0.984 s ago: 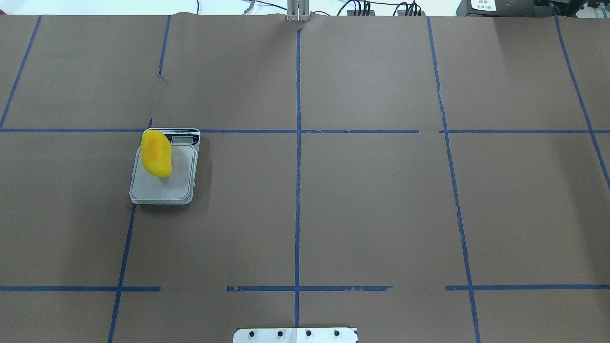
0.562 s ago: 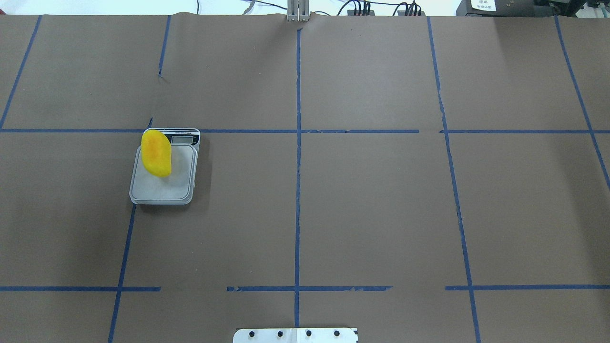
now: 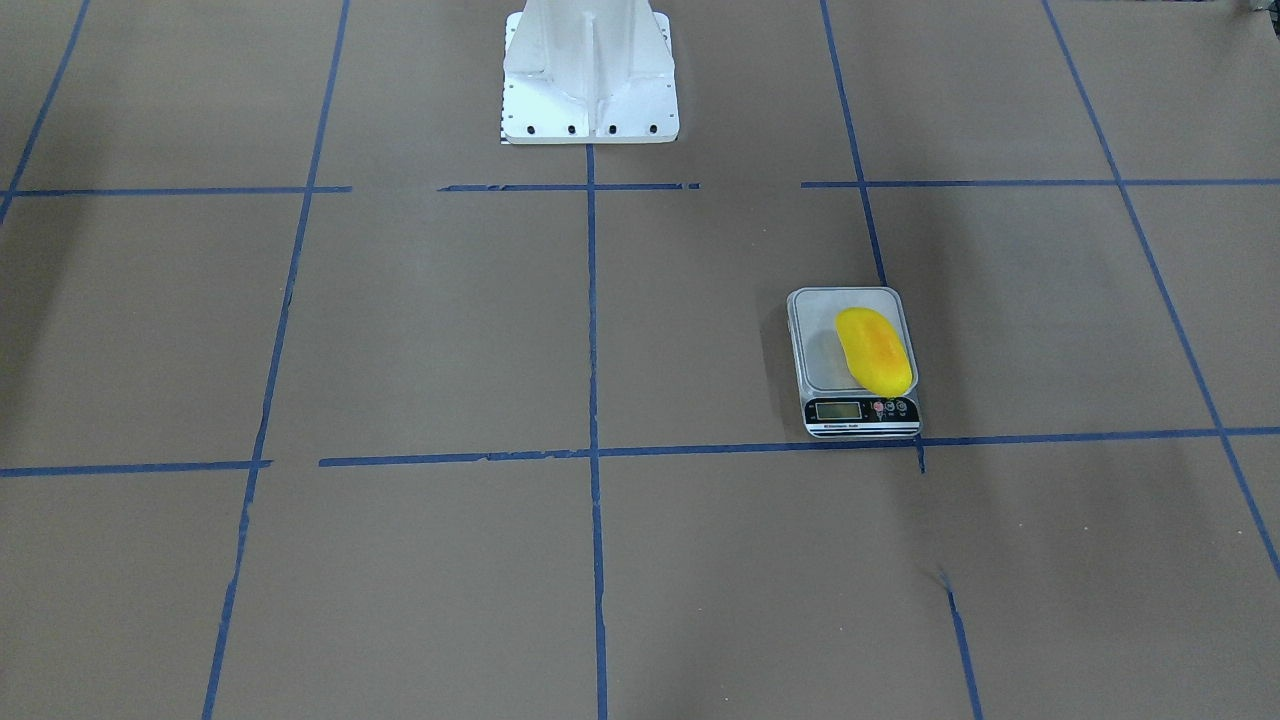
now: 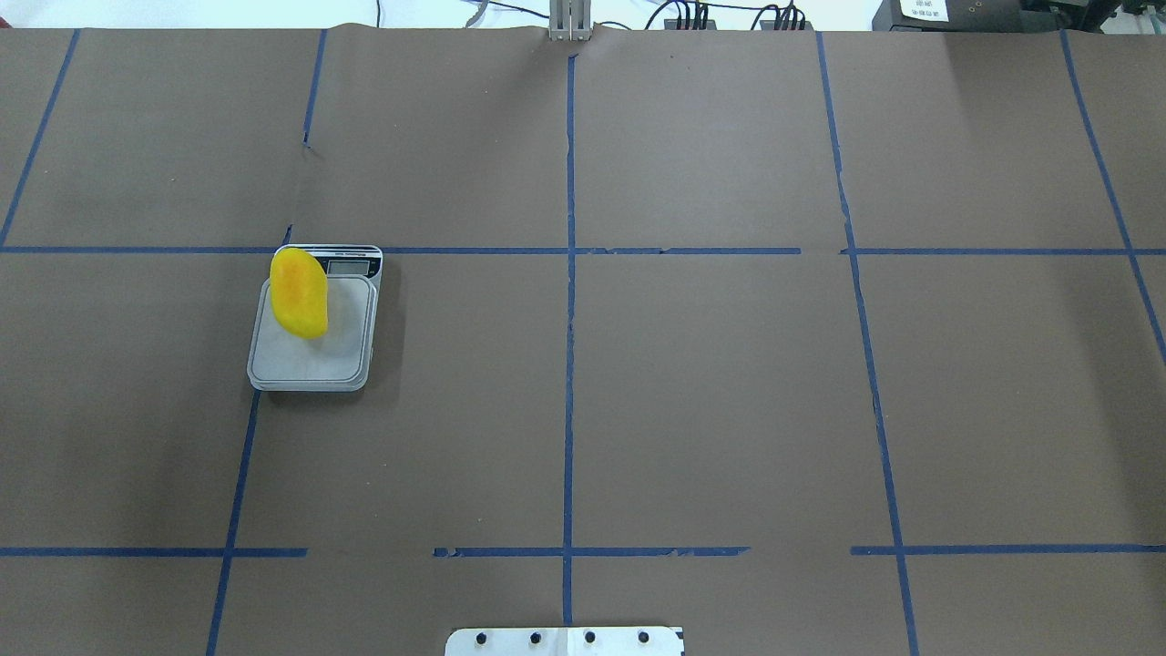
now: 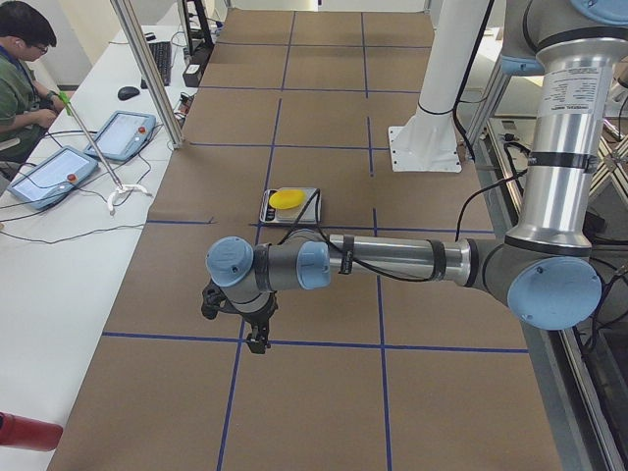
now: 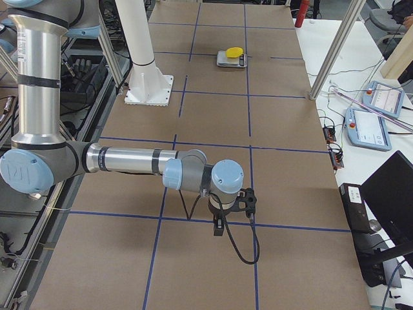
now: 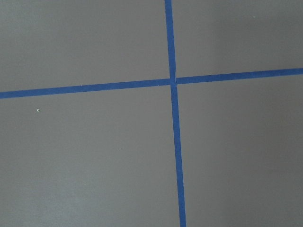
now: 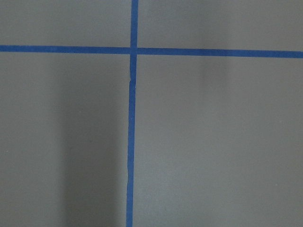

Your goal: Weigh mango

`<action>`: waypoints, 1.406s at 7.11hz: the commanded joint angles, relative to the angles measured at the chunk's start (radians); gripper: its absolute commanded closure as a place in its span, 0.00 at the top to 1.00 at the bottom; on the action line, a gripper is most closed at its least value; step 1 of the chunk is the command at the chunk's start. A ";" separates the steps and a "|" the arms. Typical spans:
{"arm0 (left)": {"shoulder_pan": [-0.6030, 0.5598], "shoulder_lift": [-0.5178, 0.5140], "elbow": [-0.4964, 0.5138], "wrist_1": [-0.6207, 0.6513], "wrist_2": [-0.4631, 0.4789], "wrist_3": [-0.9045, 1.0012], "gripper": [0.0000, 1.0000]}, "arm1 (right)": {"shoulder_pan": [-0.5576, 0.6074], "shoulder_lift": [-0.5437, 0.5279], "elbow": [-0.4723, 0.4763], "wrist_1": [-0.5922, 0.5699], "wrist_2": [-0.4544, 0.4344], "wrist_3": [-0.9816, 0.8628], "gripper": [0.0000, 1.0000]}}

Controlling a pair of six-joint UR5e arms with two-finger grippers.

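The yellow mango (image 4: 299,293) lies on the far left part of the small digital scale's platform (image 4: 310,360), its far end next to the display. It also shows in the front view (image 3: 875,350) on the scale (image 3: 822,340), and in both side views (image 5: 286,199) (image 6: 233,51). My left gripper (image 5: 257,336) hangs over the paper at the table's left end, well away from the scale. My right gripper (image 6: 221,227) hangs over the right end. Neither shows in the overhead or front views, so I cannot tell whether they are open or shut. Both wrist views show only brown paper and blue tape.
The robot's white base (image 3: 590,80) stands at the table's middle edge. Blue tape lines grid the brown paper. An operator (image 5: 20,69) sits beside the table with teach pendants (image 5: 123,132). A red cylinder (image 6: 299,13) stands at the far end.
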 commanded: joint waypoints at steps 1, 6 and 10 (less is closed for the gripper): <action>-0.003 -0.003 -0.001 0.000 -0.002 0.000 1.00 | 0.000 0.000 0.000 0.000 0.000 0.000 1.00; -0.003 0.000 0.004 -0.034 0.001 0.000 1.00 | 0.000 0.000 0.000 0.001 0.000 0.000 1.00; -0.003 -0.001 0.004 -0.036 0.001 -0.001 1.00 | 0.000 -0.001 0.000 0.000 0.000 0.000 1.00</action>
